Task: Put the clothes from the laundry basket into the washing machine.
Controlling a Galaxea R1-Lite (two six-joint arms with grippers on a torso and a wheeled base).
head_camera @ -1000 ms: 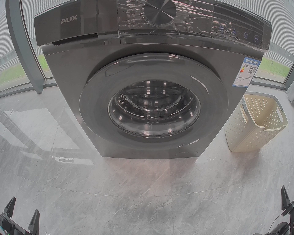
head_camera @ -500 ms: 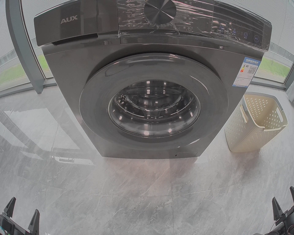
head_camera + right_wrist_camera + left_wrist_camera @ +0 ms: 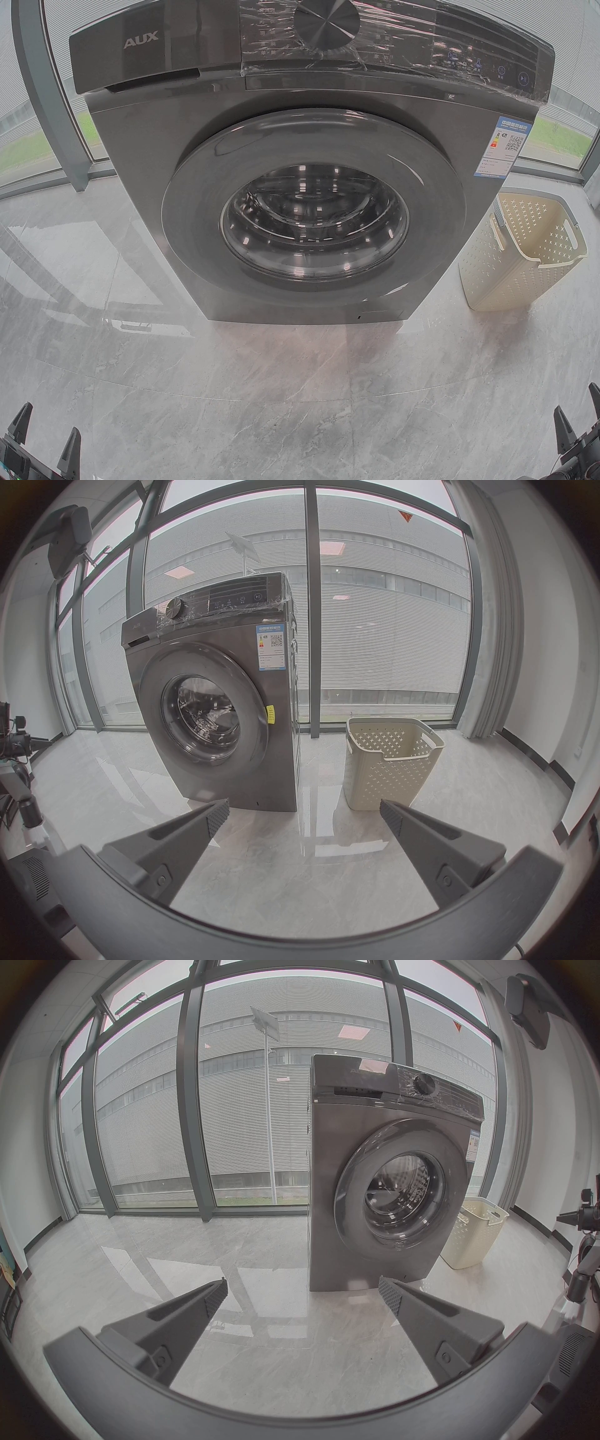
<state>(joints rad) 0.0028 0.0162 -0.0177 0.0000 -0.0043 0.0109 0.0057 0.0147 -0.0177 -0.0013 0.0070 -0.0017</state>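
Note:
A grey front-loading washing machine (image 3: 312,187) stands ahead with its round door (image 3: 314,220) shut. A cream perforated laundry basket (image 3: 522,250) sits on the floor at its right side; no clothes are visible inside. My left gripper (image 3: 45,434) is low at the near left, open and holding nothing. My right gripper (image 3: 578,414) is low at the near right, open and holding nothing. The left wrist view faces the machine (image 3: 390,1179) and basket (image 3: 473,1232) from afar, between open fingers (image 3: 187,1316). The right wrist view faces the machine (image 3: 212,699) and basket (image 3: 389,761).
Glossy grey marble floor (image 3: 281,387) lies open between me and the machine. Tall windows with dark frames (image 3: 47,100) stand behind it. A curtain (image 3: 494,636) hangs beyond the basket.
My right gripper has shifted at the near right edge, from one fingertip in sight to both, settling slightly lower. The left gripper, machine and basket have not moved.

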